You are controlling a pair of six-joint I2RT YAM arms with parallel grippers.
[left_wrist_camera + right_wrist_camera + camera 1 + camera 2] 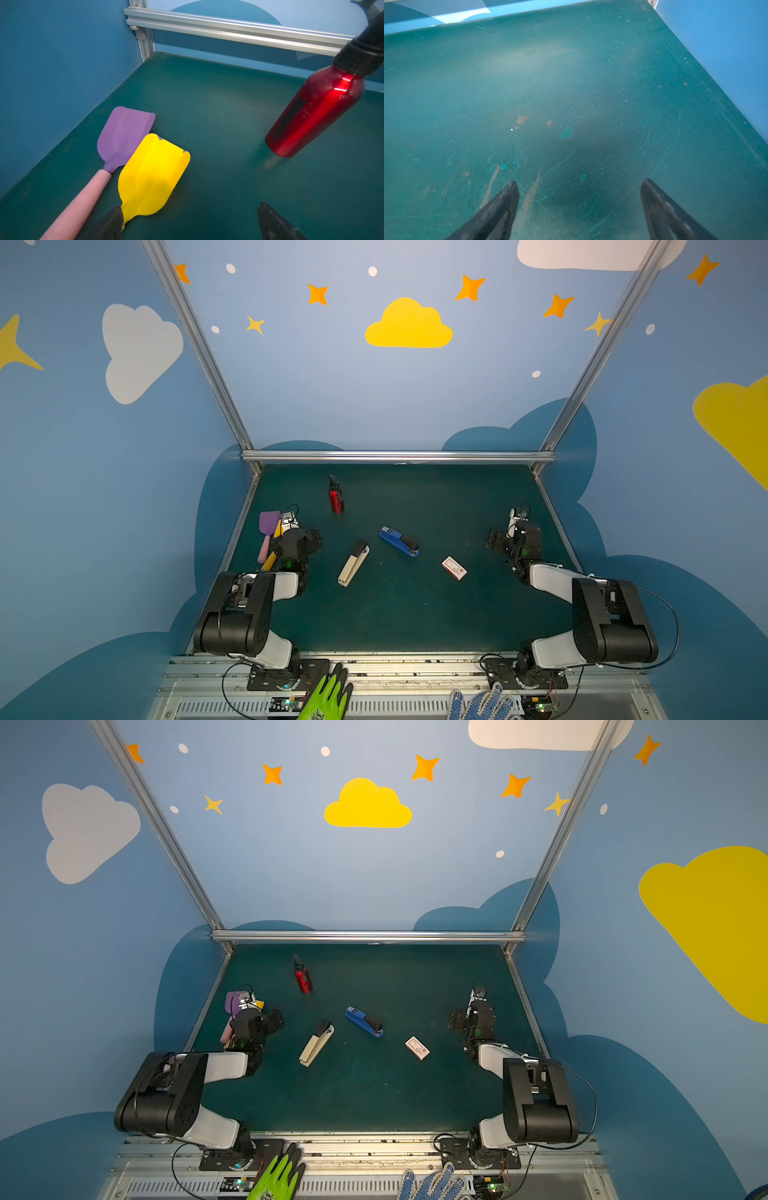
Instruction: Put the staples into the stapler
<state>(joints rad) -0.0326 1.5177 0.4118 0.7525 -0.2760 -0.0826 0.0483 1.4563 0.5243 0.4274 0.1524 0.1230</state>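
The small flat white cardboard staple box (454, 568) with a red-printed label lies flat and closed on the dark green table (395, 614), right of the middle. No pincer touches it, and the strips inside cannot be seen.

Near it, to the left and a little farther back, lies a blue stapler with a black rear end (399, 541), set slantwise. Left of that, apart from it and nearer the front, lies a cream stapler with a black end (353, 564), also slantwise. Both staplers look shut.

Farther back on the left stands a red metal bottle with a black cap (336, 497). By the left edge lie 2 spatulas side by side: a purple blade on a pink handle (268, 526) and a yellow blade (151, 176) that overlaps the purple one's edge.

The left pincer (190, 206) hangs over the spatulas with its jaws spread wide and empty. One fingertip (116, 214) sits at the yellow blade's neck, and whether it touches cannot be told.

The right pincer (580, 181) hangs over bare table near the right edge, well apart from the box, its jaws wide and empty.

On the metal rail in front lie a green glove (326, 697) and a blue-dotted white glove (482, 701).
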